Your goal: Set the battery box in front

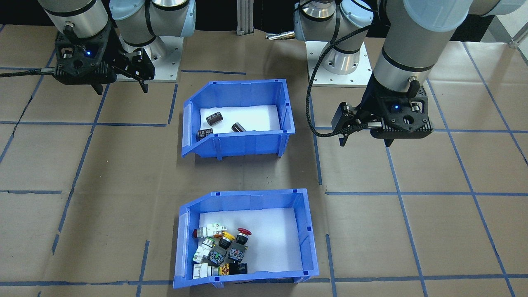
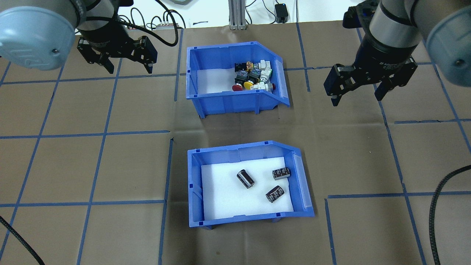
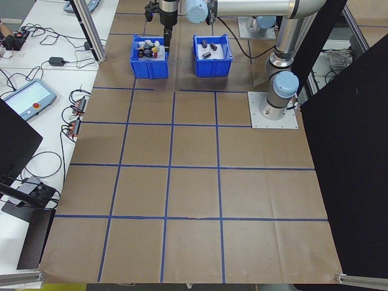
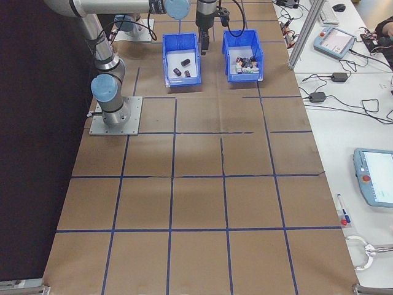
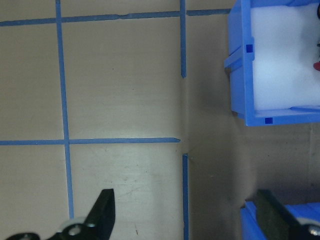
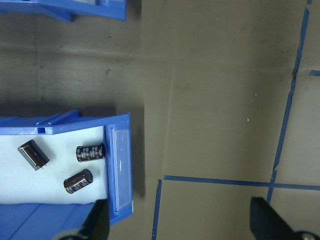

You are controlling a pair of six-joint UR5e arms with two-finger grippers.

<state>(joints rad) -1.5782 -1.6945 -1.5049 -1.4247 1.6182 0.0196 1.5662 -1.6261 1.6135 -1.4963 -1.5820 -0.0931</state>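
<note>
Altogether two blue bins sit on the brown paper-covered table (image 2: 110, 165), one behind the other and well apart. Nearer the robot's base is the battery box (image 2: 195, 191), an open-top bin with a sloped cut-out side and a white foam liner (image 2: 220, 195); three dark cylinders (image 2: 245, 179) lie loose on that liner, none touching another. Farther from the robot stands the second bin (image 2: 220, 101), the same shape, holding a heap of push-button switches (image 2: 252, 75) in red, yellow, white and black, crowded toward its sloped side; their exact number cannot be counted.

Two grippers hang above the table, neither touching a bin. Left gripper (image 2: 127, 66) hovers to the left of the switch bin, its fingers spread wide with nothing between them. Right gripper (image 2: 358, 94) hovers to the right of the same bin, fingers likewise spread wide and empty
</note>
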